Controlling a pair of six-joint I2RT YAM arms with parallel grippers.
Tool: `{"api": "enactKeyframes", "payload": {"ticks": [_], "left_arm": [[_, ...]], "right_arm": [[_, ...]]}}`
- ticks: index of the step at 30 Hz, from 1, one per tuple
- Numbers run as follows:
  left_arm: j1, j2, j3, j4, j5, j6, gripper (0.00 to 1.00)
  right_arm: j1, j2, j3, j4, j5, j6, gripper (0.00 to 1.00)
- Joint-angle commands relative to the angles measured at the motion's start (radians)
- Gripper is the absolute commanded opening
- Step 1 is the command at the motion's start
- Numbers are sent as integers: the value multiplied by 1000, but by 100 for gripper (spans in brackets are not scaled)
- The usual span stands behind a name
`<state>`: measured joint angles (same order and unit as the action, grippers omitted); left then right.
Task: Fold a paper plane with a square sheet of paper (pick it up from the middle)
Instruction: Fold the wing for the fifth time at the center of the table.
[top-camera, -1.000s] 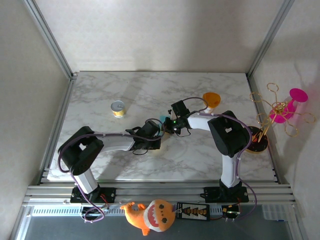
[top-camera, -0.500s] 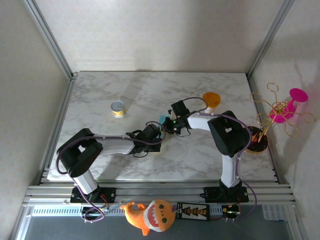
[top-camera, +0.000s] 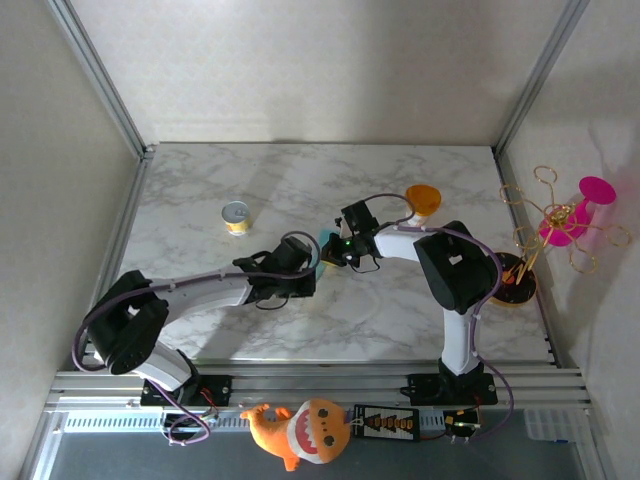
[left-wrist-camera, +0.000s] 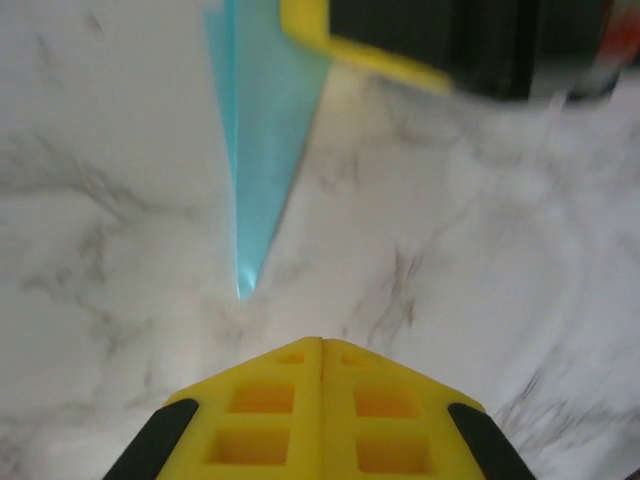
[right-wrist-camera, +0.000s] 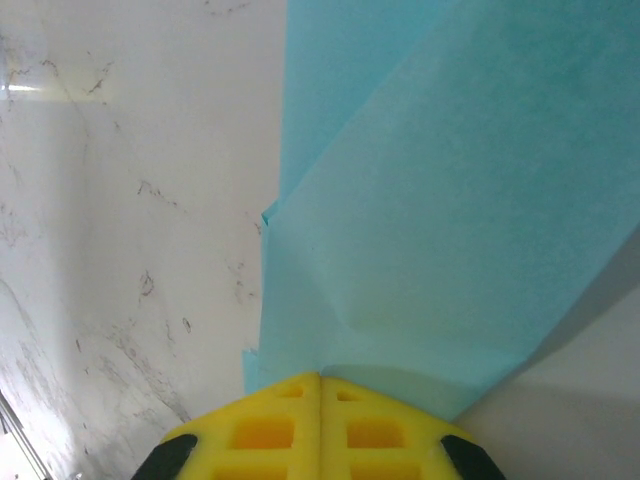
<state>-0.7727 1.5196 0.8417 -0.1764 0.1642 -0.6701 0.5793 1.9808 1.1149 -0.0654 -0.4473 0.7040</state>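
Right jaws clenched on the wide end of the paper plane (right-wrist-camera: 430, 200); left jaws clenched on nothing, just short of its pointed tip, over the desk (left-wrist-camera: 480, 230). Risks: a pull with one end gripped could tear or skew the thin folds; the closed left jaws, pushed forward, may crumple the tip. How many layers are pinched is hidden; whether the tip rests on the marble is unclear.
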Motion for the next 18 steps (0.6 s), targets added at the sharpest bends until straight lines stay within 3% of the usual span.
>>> {"api": "enactKeyframes", "payload": {"ticks": [1, 6, 18], "left_arm": [[31, 8, -2, 64, -27, -60, 0], [39, 64, -22, 154, 15, -102, 0], [55, 194, -4, 190, -12, -96, 0]], "right_arm": [[24, 43, -68, -103, 93, 29, 4], [51, 18, -90, -67, 43, 72, 4], [56, -10, -73, -68, 24, 62, 4]]}}
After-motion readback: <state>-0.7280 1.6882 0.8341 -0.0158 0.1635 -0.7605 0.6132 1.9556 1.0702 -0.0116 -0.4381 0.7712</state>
